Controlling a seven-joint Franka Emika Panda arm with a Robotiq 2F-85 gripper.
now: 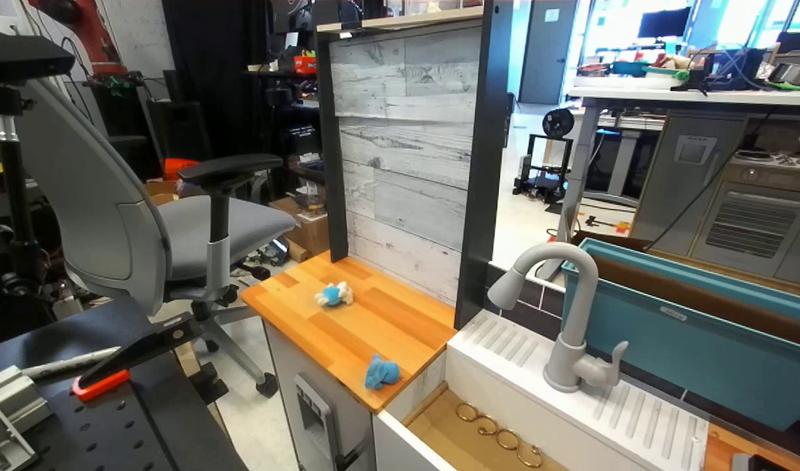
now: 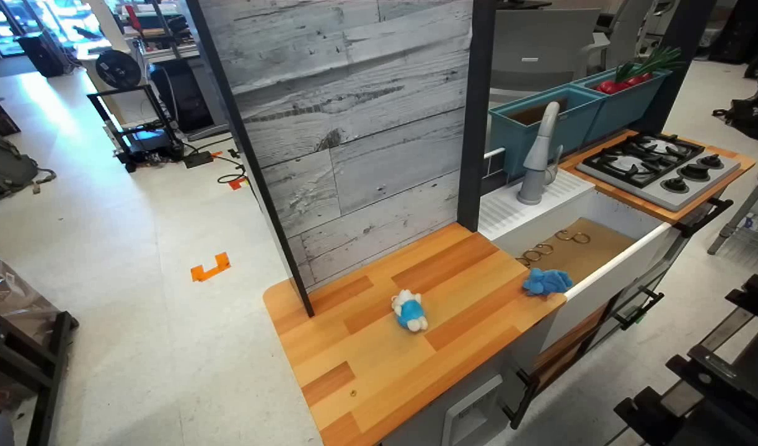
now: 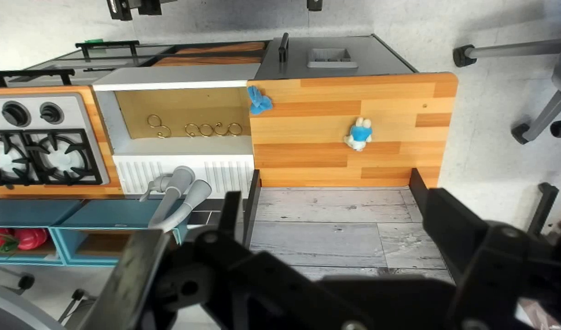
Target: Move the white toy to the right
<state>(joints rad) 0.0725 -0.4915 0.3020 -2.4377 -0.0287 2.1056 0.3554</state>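
The white toy is a small lumpy plush with a light-blue middle. It lies on the wooden countertop and shows in both exterior views [image 1: 334,295] [image 2: 409,311] and in the wrist view [image 3: 360,133]. The countertop [image 1: 373,307] is also seen in the wrist view [image 3: 303,130]. My gripper [image 3: 336,201] is in the wrist view only. Its fingers are wide apart with nothing between them. It is well above and apart from the toy, with the toy farther up in the picture. Neither exterior view shows the gripper.
A deeper blue toy [image 1: 381,373] lies at the countertop's corner beside the sink [image 2: 626,254]. A grey plank panel [image 2: 366,136] with dark posts stands along the back edge. A grey faucet [image 1: 573,327], teal planters [image 2: 552,118] and a stove [image 2: 657,167] lie beyond.
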